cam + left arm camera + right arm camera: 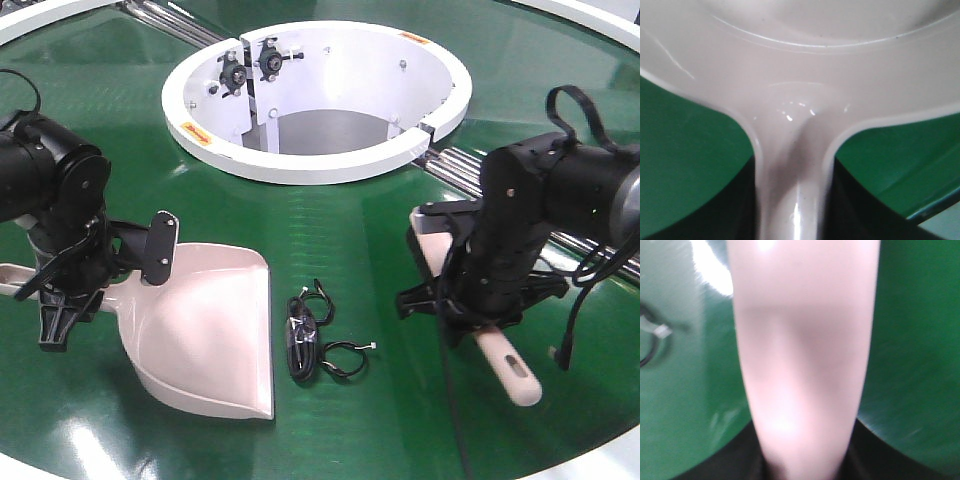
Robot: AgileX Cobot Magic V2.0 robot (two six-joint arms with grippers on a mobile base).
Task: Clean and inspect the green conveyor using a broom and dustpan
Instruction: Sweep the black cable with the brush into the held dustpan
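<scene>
The pale pink dustpan (210, 330) lies flat on the green conveyor (340, 230) at the left, mouth facing the front right. My left gripper (75, 285) is shut on its handle (795, 200), just behind the scoop; dark fingers (740, 210) press both sides. At the right, my right gripper (478, 300) is shut on the broom (510, 365). The slotted handle end sticks out toward the front, and the head (432, 235) is mostly hidden behind the arm. In the right wrist view the broom handle (800, 340) fills the middle, blurred.
A tangle of thin black cable (310, 335) lies on the belt between dustpan and broom, also seen at the left edge of the right wrist view as cable (650, 340). The white ring hub (320, 165) stands behind. Chrome rods (470, 165) run past the right arm.
</scene>
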